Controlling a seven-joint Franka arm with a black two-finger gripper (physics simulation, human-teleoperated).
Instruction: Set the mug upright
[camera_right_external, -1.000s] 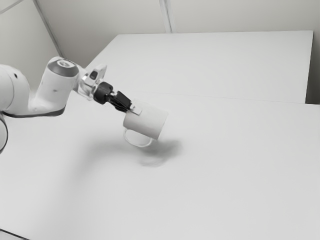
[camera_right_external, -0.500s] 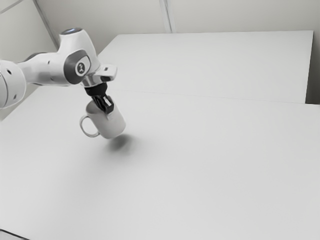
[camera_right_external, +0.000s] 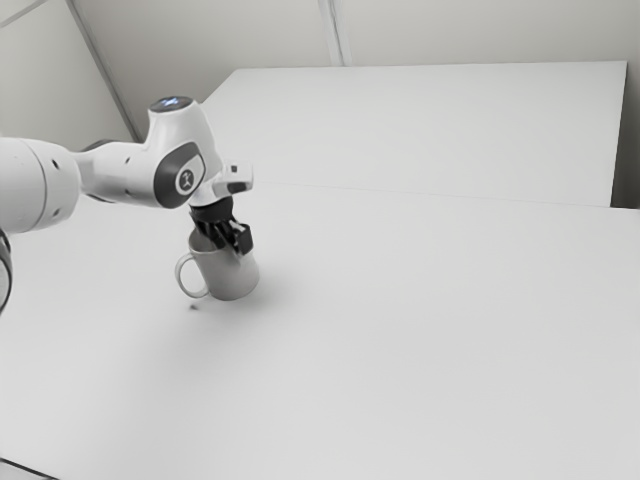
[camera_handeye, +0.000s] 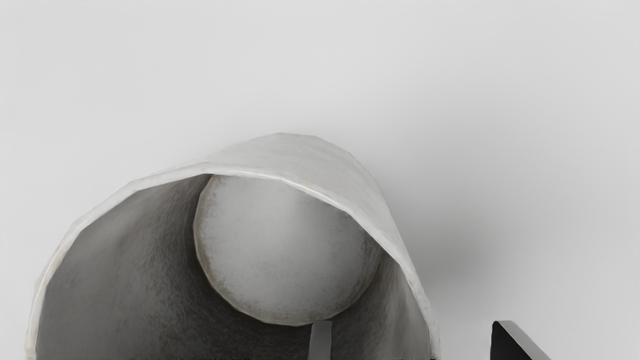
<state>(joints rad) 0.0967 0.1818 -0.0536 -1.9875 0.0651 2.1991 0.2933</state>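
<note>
The gripper (camera_right_external: 233, 243) is at the mug's rim in the exterior view, its fingers spread. The light grey mug (camera_right_external: 228, 275) stands about upright, base down on the table, with its handle toward the exterior view's left. In the wrist view the gripper (camera_handeye: 414, 341) is open around the mug's wall: one finger is inside the mouth, the other outside, with gaps to the wall. The mug (camera_handeye: 320, 160) shows its open mouth and round inner bottom. The handle is hidden there.
The mug stands on a broad white table (camera_right_external: 420, 350). Behind it is another white surface (camera_right_external: 430, 120), reaching back to pale walls. A dark cable (camera_right_external: 28, 468) lies at the exterior view's lower left corner.
The mug, held tilted above the table, swung toward the exterior view's left, then came down onto the table and straightened. My gripper turned downward with it and has let go.
</note>
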